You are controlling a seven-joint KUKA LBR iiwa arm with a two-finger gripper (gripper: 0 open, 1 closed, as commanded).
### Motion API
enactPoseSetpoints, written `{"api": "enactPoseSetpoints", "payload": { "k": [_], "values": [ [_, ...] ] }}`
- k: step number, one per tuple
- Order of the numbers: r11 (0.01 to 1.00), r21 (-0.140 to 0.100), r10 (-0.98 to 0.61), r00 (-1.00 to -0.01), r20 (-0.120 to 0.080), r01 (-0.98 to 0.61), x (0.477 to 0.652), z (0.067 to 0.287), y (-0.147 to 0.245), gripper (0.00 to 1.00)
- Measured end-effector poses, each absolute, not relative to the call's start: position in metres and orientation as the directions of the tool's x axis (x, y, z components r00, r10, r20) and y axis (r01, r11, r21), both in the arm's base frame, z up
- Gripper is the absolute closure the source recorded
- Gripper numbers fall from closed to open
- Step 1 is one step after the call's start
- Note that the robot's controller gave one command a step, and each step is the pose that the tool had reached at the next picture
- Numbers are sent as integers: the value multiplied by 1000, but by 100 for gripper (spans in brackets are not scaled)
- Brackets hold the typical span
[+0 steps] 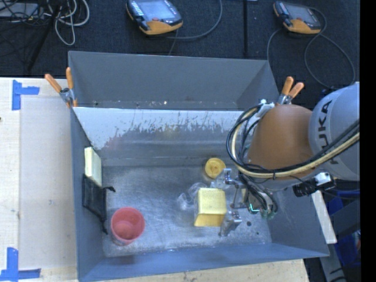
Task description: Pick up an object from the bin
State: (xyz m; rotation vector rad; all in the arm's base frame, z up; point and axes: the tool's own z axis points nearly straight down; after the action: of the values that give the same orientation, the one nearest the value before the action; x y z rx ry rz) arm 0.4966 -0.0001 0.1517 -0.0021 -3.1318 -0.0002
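Note:
My gripper is low in the right part of the bin, its fingers standing just right of a yellow block. The fingers look spread, with nothing between them. A crumpled clear plastic piece lies against the block's left side. A small round yellow thing sits just behind the block, close to the gripper's wrist.
A pink cup stands at the front left of the bin floor. A black flat thing and a pale yellow sponge lean on the left wall. The arm's orange cover and cables hang over the bin's right side.

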Motion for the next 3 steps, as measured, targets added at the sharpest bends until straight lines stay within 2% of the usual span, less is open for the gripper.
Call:
{"api": "enactPoseSetpoints", "payload": {
  "k": [1, 2, 3],
  "values": [
    [1000, 0, 1, -1000, 3, 1, 498, 155, 0, 0],
    [991, -1, -132, -991, -6, -132, 507, 114, -7, 0],
    [962, 2, -274, -962, -2, -274, 524, 75, -28, 0]
  ]
}}
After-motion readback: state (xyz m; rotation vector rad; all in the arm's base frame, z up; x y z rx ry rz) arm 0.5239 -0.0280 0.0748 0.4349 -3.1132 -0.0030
